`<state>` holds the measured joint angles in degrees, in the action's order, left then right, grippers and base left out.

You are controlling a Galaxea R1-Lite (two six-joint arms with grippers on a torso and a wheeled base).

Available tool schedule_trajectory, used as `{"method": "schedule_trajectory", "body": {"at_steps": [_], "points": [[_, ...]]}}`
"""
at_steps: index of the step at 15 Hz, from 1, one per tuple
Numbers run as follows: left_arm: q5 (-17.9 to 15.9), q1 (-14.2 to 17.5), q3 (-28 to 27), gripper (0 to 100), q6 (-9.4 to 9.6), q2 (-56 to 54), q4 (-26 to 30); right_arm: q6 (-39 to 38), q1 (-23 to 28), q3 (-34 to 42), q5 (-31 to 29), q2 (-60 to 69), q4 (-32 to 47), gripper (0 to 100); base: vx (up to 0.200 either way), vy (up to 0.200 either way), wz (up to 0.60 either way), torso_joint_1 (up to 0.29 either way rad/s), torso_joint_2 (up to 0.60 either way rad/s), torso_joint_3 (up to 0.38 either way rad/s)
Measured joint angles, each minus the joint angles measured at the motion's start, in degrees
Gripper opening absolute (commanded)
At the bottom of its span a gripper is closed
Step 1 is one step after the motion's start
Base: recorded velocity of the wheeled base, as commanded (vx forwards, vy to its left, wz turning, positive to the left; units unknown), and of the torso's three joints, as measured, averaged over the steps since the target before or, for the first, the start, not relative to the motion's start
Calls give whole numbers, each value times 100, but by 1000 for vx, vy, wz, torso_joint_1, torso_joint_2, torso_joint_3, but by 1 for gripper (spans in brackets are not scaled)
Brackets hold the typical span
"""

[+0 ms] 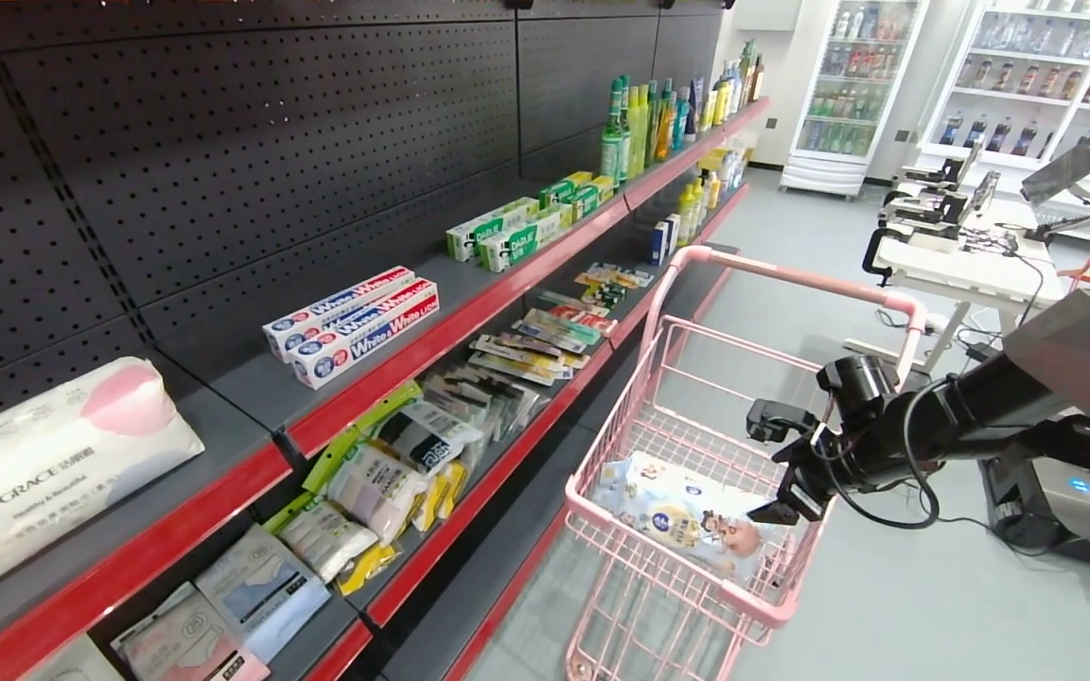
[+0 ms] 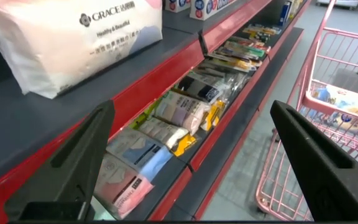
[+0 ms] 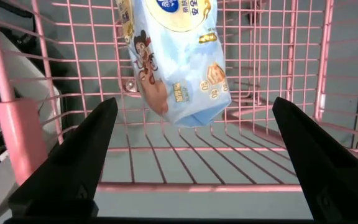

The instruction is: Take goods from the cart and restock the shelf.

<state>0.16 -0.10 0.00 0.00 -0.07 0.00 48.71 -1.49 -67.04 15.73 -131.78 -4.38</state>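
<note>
A pink wire cart [image 1: 782, 274] stands in the aisle beside the shelf [image 1: 469, 317]. One light-blue soft pack with a baby picture [image 1: 687, 515] lies on the cart's floor. My right gripper [image 1: 777, 468] hangs open over the cart's right rim, just right of and above that pack. From the right wrist, the pack [image 3: 176, 56] lies beyond the open gripper [image 3: 191, 155], with nothing between the fingers [image 3: 73, 162]. My left gripper [image 2: 191, 180] is open and empty, held out in front of the shelf's lower tiers, with a white tissue pack [image 2: 79, 37] on the tier above.
The upper tier holds a white tissue pack [image 1: 43, 468], toothpaste boxes [image 1: 356, 322], green boxes [image 1: 517, 227] and bottles [image 1: 644, 118]. Lower tiers carry packets [image 1: 384, 482] and toothbrush cards [image 1: 545, 340]. A checkout desk [image 1: 961, 265] and fridges [image 1: 852, 85] stand behind; grey floor lies right of the cart.
</note>
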Motion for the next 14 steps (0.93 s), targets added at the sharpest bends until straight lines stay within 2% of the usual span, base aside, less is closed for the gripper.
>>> {"method": "schedule_trajectory", "body": {"at_steps": [9, 14], "points": [[0, 0, 0, 100, 0, 0, 2, -40, 72, -330, 15, -113, 0, 100, 0, 0, 0, -172, 392, 220], [0, -1, 0, 100, 0, 0, 0, -104, 222, -833, 455, -247, 294, 100, 0, 0, 0, -44, 103, 54]]}}
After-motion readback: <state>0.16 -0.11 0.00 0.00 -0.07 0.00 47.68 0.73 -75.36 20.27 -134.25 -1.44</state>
